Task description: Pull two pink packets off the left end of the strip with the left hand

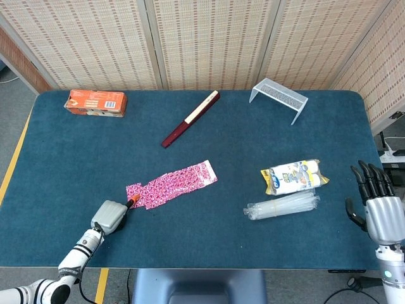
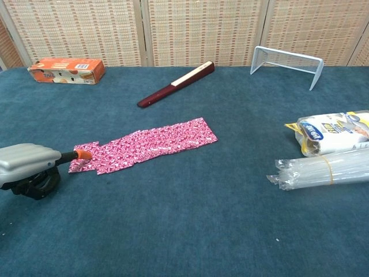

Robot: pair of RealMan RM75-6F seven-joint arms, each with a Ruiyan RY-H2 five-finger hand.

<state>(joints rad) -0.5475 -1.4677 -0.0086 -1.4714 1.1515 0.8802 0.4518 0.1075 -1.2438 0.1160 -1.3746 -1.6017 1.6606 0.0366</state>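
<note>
Woven screens back a blue table [image 1: 63, 164]. The pink strip [image 1: 172, 185] lies near the middle, its long axis running from far right down to near left. The left hand [image 2: 26, 167] sits at that near-left end, an orange fingertip [image 2: 82, 154] pressing on the end packets [image 2: 83, 163]; whether anything is pinched underneath I cannot tell. The pull would run leftward, along the strip's axis. The right hand [image 1: 378, 206] hovers well apart at the right edge, fingers apart, empty.

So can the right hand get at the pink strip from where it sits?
Probably not as things stand: the right hand hangs off the table's right edge, the pink strip lies left of centre, and the wipes pack and plastic sleeve lie between.
</note>
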